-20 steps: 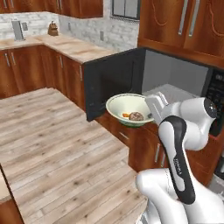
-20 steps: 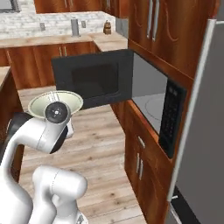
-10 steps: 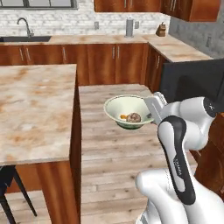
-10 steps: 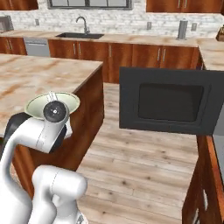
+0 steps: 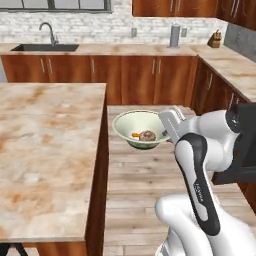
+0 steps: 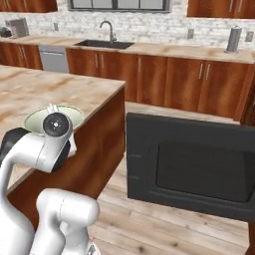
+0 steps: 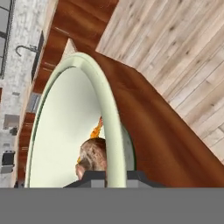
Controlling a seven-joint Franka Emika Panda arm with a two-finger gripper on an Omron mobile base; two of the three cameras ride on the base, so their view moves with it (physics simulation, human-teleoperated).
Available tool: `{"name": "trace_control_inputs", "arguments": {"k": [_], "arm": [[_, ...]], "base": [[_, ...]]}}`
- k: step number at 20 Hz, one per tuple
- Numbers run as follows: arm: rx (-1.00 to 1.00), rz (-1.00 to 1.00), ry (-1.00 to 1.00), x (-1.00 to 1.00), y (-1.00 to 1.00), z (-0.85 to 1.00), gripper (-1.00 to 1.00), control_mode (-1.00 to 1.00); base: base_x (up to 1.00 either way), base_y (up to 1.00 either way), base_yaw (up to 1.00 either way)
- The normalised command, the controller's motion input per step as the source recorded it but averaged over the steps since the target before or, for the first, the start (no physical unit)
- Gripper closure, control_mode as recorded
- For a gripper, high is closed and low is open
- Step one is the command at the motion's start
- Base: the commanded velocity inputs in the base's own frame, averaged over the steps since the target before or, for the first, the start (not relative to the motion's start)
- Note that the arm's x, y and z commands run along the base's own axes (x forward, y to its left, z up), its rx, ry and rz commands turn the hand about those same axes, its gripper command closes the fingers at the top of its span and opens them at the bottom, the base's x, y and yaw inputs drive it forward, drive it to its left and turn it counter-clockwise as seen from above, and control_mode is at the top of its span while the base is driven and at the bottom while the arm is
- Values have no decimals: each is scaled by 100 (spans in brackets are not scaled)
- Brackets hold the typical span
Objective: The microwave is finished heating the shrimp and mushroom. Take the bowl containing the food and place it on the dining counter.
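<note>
While the bowl (image 5: 139, 129) rides in the gripper (image 5: 169, 125), the carry step to the dining counter (image 5: 45, 150) is in hand; set-down not yet done.

Near: hand view has the bowl rim (image 7: 109, 127) running between the finger tips, so the gripper is clamped on the rim, bowl roughly level in the left base view. Inside it, the shrimp (image 5: 136, 134) and mushroom (image 5: 147, 135) lie together near the bottom. Bowl hangs over the wood floor (image 5: 145, 180), just beside the counter's edge and not above the stone top. Farther: the microwave's (image 6: 196, 172) open door shows at the right; the sink counter with faucet (image 5: 46, 31) runs along the back wall. Next move, by my judgement: shift the bowl left over the stone top, keep it level, lower until it rests, then release.
</note>
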Motion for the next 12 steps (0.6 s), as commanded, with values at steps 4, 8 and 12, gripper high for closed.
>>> {"name": "trace_control_inputs", "arguments": {"k": [4, 8, 12], "arm": [[0, 0, 0, 0, 0, 0, 100, 100], [0, 0, 0, 0, 0, 0, 100, 100], [0, 0, 0, 0, 0, 0, 100, 100]], "base": [[100, 45, 6], [95, 71, 32], [30, 30, 73]]}}
